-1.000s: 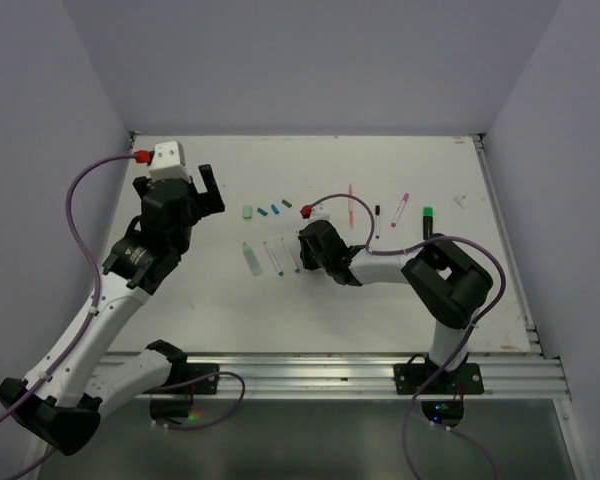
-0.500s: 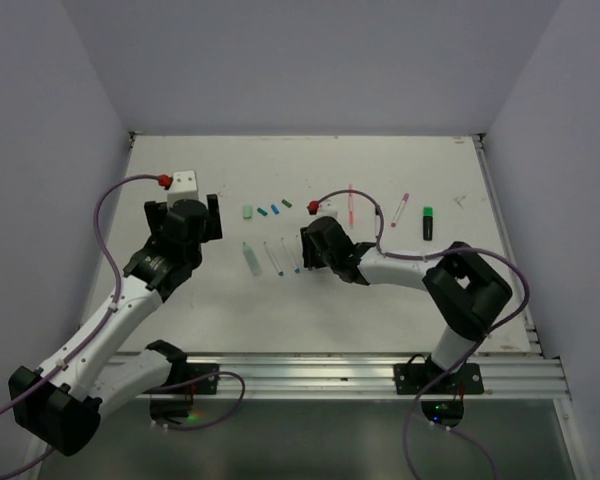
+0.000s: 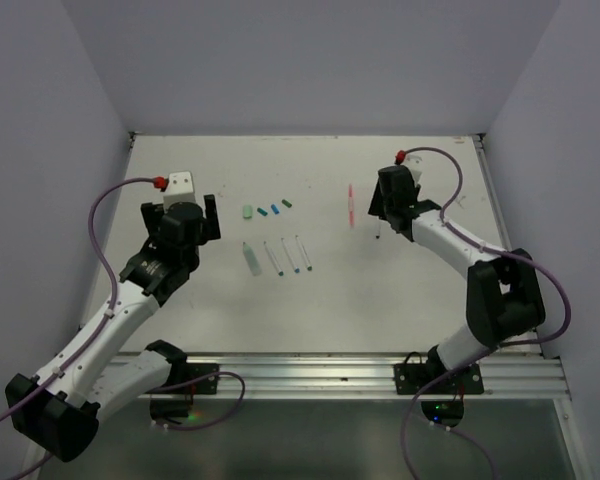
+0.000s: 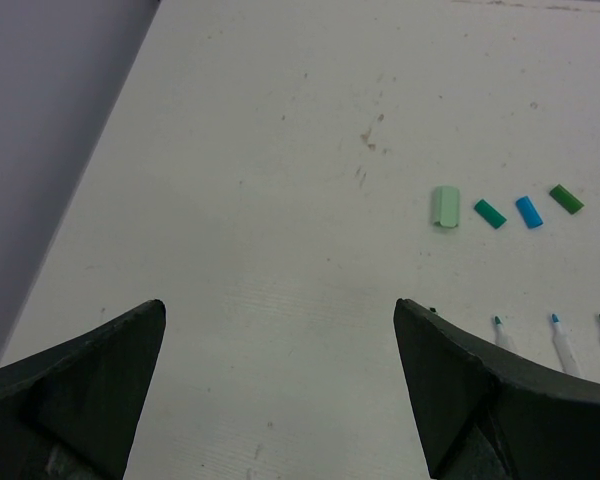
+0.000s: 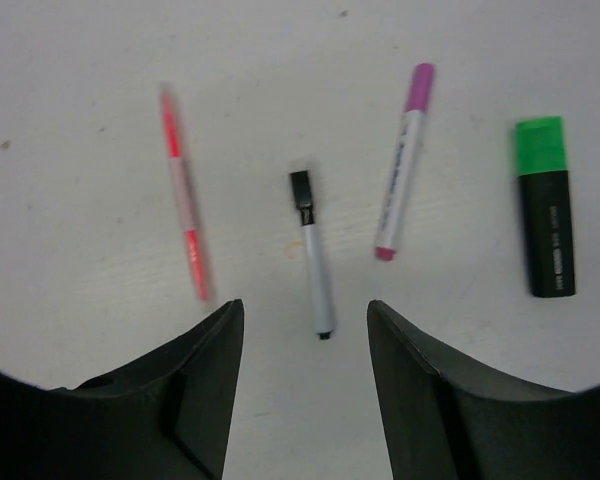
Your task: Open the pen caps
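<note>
1. My left gripper [image 4: 278,310] has dropped slightly. Its jaws are wide and empty, facing four loose caps [image 4: 490,213] in a row above the bare pens [image 4: 558,340].
2. My right gripper [image 5: 305,308] has swung over from those pens, its jaws parting with nothing in them. I think the next uncapping starts here.
3. The stubby black cap [image 5: 300,187] beneath it is still on, as are the magenta cap [image 5: 420,85] and green cap [image 5: 540,145].

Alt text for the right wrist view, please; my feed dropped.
The right gripper, open and empty, hangs over four pens lying apart on the white table: left to right, a red pen, a white pen with black cap, a white marker with magenta cap, a black highlighter with green cap.
</note>
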Controlling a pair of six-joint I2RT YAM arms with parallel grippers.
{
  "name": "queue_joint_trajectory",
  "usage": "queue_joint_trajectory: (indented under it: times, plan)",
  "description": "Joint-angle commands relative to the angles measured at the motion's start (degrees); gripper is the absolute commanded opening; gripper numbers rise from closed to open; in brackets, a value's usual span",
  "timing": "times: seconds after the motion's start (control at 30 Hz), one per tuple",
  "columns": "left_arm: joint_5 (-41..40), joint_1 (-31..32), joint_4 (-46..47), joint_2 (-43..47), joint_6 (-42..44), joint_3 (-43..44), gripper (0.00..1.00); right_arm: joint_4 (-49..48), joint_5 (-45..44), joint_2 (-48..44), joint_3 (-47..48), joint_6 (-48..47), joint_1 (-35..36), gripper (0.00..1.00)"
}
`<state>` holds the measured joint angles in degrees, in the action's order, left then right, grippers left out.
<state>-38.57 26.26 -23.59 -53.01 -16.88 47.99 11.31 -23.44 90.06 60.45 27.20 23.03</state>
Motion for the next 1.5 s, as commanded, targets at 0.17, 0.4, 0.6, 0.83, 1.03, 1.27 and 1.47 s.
queue_joint_trajectory:
  times: [0.17, 0.4, 0.6, 0.83, 1.03, 1.27, 1.47]
  plan:
    - [-0.5, -0.4, 2.9, 1.2, 0.6, -0.3, 1.00, 5.6, 3.8, 10.8, 8.6, 2.5, -11.2, 0.54]
    - [-0.3, -0.4, 2.9, 1.0, 0.7, -0.4, 1.00, 7.1, 6.6, 18.6, 14.5, 2.0, -14.2, 0.49]
    - [-0.2, -0.4, 3.0, 0.8, 0.8, -0.4, 1.00, 7.7, 7.7, 22.0, 16.0, 1.7, -15.0, 0.43]
    - [0.8, -0.4, 3.2, 0.4, 0.7, -0.5, 1.00, 8.4, 7.6, 24.7, 15.8, 2.0, -15.3, 0.32]
    - [3.6, -0.4, 4.0, 0.4, 0.6, -0.6, 1.00, 9.0, 6.8, 22.2, 14.4, 1.4, -15.4, 0.02]
    - [16.3, -0.4, 2.1, -2.6, -4.7, 4.1, 1.00, 5.0, 10.6, 6.3, 7.9, -3.4, -13.8, 0.00]
    - [33.6, -0.4, 2.2, -6.5, -12.9, 8.9, 1.00, -3.0, 14.1, -8.0, -1.8, -8.5, -2.7, 0.00]
